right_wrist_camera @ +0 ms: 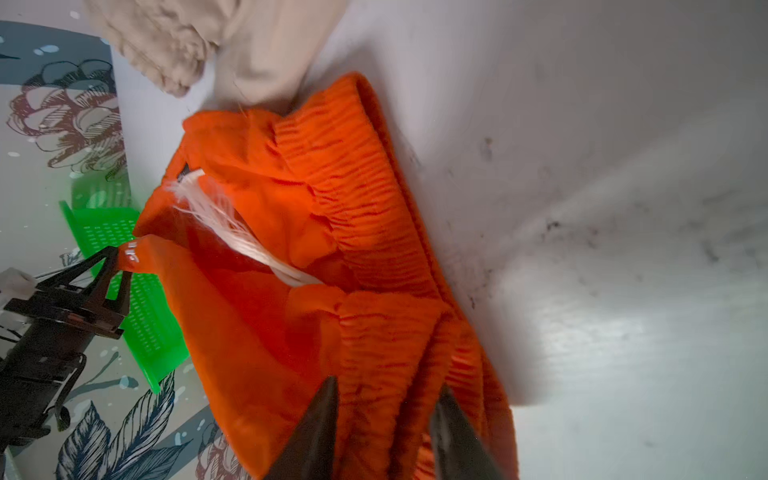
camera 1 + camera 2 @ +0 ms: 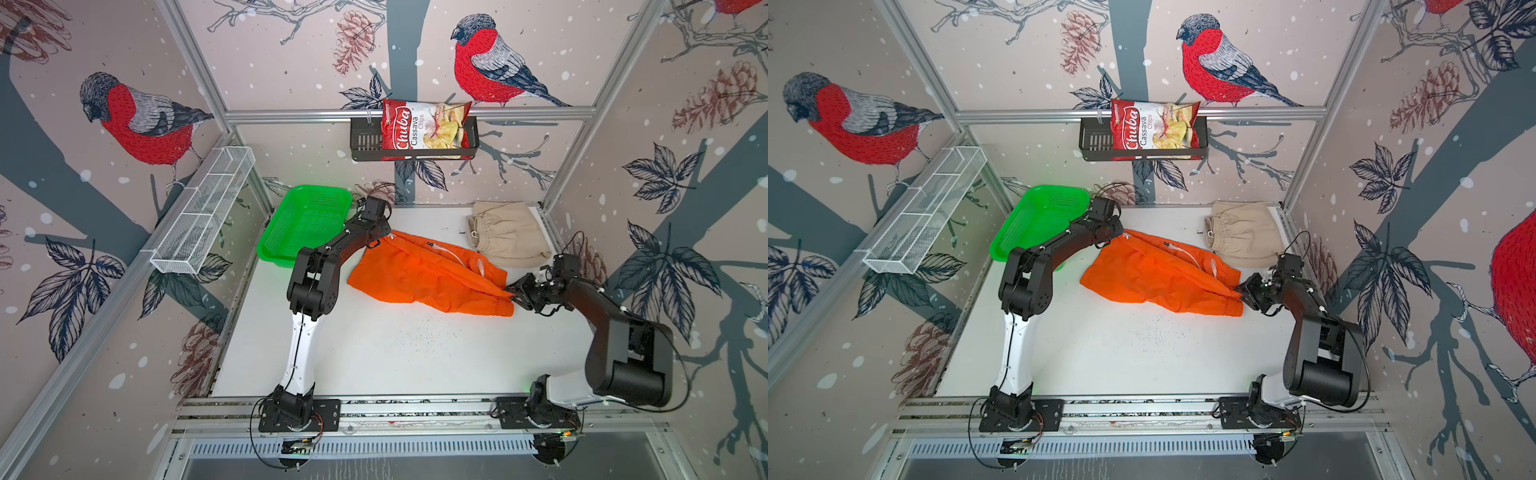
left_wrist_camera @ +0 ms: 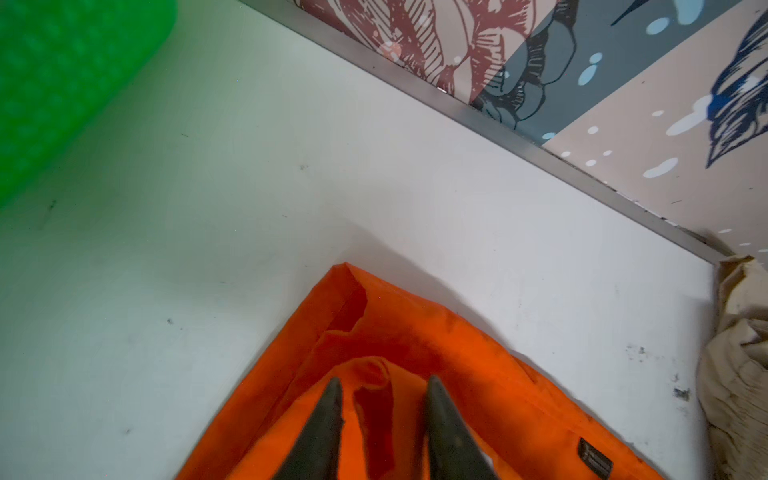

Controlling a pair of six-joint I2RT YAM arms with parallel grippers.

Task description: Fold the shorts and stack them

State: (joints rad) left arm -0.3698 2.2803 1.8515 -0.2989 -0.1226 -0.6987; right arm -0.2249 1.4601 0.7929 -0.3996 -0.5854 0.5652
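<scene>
The orange shorts [image 2: 424, 274] lie spread and part folded in the middle of the white table, their white drawstring [image 1: 232, 232] showing. My left gripper [image 3: 384, 384] is at their far hem corner; its jaws stand apart, astride a raised fold of orange cloth. My right gripper [image 1: 388, 384] is at the waistband end [image 2: 517, 291], jaws apart, with the gathered elastic between them. The beige shorts [image 2: 509, 235] lie folded at the back right corner, touching the orange pair's edge [image 1: 266, 62].
A green mesh basket [image 2: 305, 224] leans at the back left of the table, close to my left arm. On the back wall hangs a black rack holding a chips bag [image 2: 424, 129]. A white wire shelf [image 2: 203, 212] is fixed to the left wall.
</scene>
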